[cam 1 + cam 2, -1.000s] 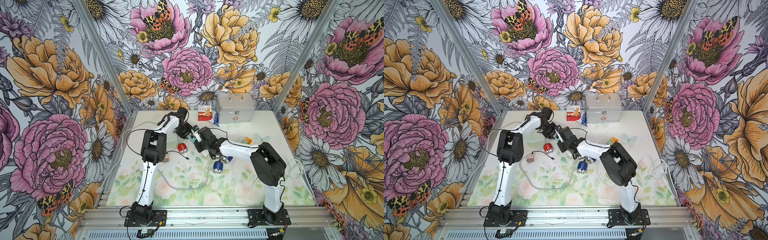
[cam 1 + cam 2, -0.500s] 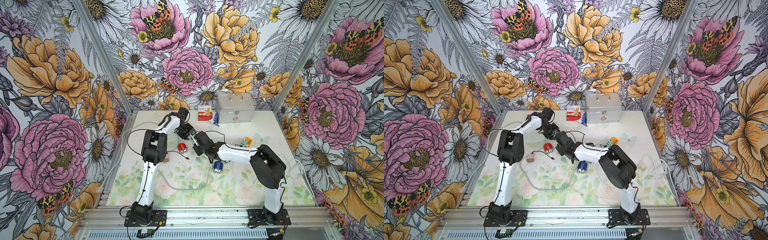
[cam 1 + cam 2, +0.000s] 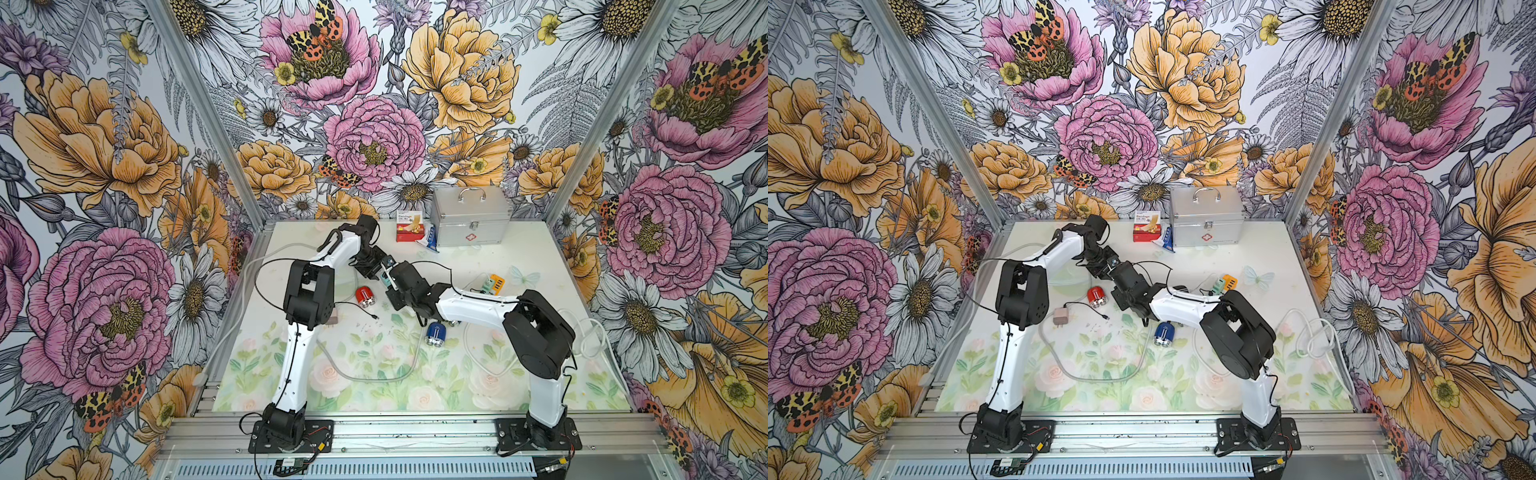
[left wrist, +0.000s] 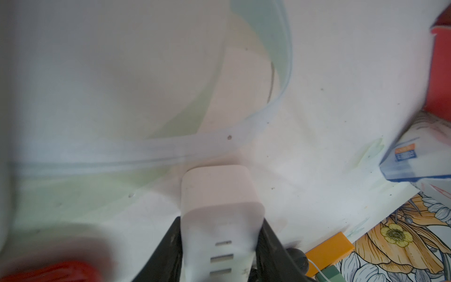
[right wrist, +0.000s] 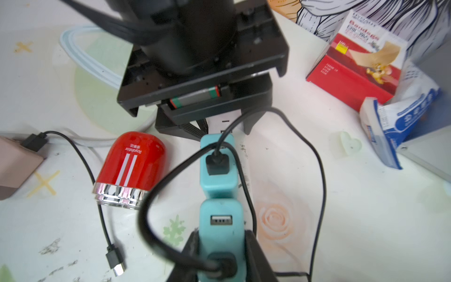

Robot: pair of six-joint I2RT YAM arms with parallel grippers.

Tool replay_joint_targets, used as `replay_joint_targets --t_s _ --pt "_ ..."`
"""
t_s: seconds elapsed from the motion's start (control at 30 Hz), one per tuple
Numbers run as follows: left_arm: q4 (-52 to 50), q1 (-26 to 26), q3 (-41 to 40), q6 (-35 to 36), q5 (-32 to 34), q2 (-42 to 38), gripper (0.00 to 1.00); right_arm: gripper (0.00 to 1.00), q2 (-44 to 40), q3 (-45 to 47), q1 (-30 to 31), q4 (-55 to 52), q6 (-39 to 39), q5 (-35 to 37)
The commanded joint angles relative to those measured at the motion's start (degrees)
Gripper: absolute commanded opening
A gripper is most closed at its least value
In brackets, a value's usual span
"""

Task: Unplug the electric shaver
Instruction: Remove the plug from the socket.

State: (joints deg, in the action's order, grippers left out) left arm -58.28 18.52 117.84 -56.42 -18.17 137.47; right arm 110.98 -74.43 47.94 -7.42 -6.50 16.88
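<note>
The left gripper [image 4: 222, 234] squeezes the white power strip [image 4: 217, 188]. The right gripper [image 5: 220, 246] squeezes a teal charger [image 5: 219, 210]. The blue shaver [image 3: 435, 333] lies at five o'clock from them, the red shaver [image 3: 364, 296] at seven.

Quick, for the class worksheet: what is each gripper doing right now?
Left gripper: closed on the white power strip.
Right gripper: closed on the teal charger.
</note>
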Motion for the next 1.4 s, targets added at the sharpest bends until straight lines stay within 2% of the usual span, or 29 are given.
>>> replay_joint_targets --t_s 0.0,0.1,0.17,0.27,0.37,0.4,0.63,0.83,1.07,1.37 --pt "3.7 -1.3 0.0 -2.1 3.5 5.8 0.28 0.0 -1.1 -1.4 3.6 2.1 4.1 8.9" --pt "3.7 -1.5 0.5 -2.0 3.6 6.0 0.28 0.0 -1.3 -1.1 4.3 3.1 3.6 11.5" --pt "3.7 -1.6 0.4 -1.8 3.6 5.9 0.28 0.0 -3.1 0.3 3.6 5.4 2.0 9.6" --pt "3.7 -1.5 0.3 -1.8 3.7 5.9 0.28 0.0 -4.9 1.0 0.7 5.5 -2.3 -1.1" --pt "3.7 -1.4 0.4 -1.6 3.9 5.9 0.28 0.0 -5.0 0.6 -2.2 5.1 -7.6 -15.9" --pt "3.7 -1.4 0.4 -1.6 3.9 5.9 0.28 0.0 -4.9 0.4 -3.9 5.0 -8.7 -18.0" --pt "3.7 -1.7 1.1 -1.0 4.1 6.0 0.28 0.0 -4.9 2.2 -3.8 3.3 -6.8 -16.3" --pt "3.7 -1.7 3.1 0.6 5.6 6.0 0.29 0.0 -7.5 5.4 -6.0 3.2 -8.2 -19.2" --pt "3.7 -1.1 5.4 2.8 6.8 6.3 0.4 0.0 -10.1 7.0 -8.9 3.1 -11.3 -24.1" --pt "3.7 -0.4 4.6 5.6 9.1 4.9 0.45 0.0 -12.2 7.2 -13.1 3.1 -13.8 -27.0"
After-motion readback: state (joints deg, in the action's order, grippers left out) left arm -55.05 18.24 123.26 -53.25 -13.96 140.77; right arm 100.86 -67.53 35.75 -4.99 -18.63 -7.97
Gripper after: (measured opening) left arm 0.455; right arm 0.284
